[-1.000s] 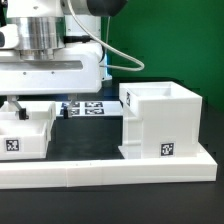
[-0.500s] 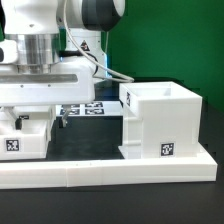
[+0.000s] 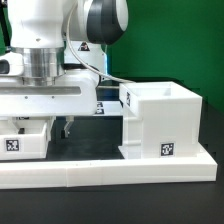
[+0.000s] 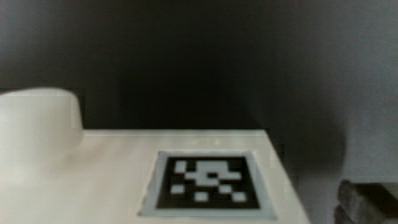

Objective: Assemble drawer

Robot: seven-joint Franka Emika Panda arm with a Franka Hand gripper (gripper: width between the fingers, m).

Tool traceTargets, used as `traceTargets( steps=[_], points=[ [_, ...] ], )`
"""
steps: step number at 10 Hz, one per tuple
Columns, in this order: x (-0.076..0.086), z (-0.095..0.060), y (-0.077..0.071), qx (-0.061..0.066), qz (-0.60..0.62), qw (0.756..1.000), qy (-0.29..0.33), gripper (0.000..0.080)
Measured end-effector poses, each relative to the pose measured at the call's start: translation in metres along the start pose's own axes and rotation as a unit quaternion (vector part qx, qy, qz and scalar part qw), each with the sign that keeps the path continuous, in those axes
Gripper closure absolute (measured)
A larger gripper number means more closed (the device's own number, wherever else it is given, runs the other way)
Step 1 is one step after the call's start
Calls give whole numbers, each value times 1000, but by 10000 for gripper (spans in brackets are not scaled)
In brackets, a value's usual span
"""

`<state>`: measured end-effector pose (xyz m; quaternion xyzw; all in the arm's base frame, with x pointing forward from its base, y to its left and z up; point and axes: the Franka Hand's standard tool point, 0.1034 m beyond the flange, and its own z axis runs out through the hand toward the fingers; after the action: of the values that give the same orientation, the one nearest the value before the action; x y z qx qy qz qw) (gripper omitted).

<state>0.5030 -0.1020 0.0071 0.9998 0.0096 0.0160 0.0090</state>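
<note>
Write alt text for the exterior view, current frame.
A white robot arm holds its end effector over a small white tray at the exterior view's left. The tall white housing stands at the exterior view's right, behind a low white border wall.

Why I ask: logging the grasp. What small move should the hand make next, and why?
Probably close on the tray: the hand sits low over it, one finger down beside its wall, and the housing stands on the exterior view's right.

Tray (image 3: 24, 140): cut by exterior view's left edge.
Marker board (image 3: 104, 106): mostly hidden behind arm (image 3: 45, 40).
White rounded shape (image 4: 36, 130): blurred, unidentifiable.
</note>
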Motion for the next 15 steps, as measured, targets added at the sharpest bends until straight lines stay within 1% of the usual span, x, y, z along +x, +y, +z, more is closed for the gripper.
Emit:
traceTargets(
  steps=[2,3,4,6,7,8,15],
  points=[
    [-1,0,2,-1,2,1000,0,150],
    [-1,0,2,-1,2,1000,0,257],
    [-1,0,2,-1,2,1000,0,257],
    [-1,1,1,0,1,1000,0,626],
    [-1,1,-1,1,0,1000,-1,626],
    [0,1,-3,2,-1,1000,0,757],
    [-1,1,-2,2,-1,1000,0,758]
  ],
)
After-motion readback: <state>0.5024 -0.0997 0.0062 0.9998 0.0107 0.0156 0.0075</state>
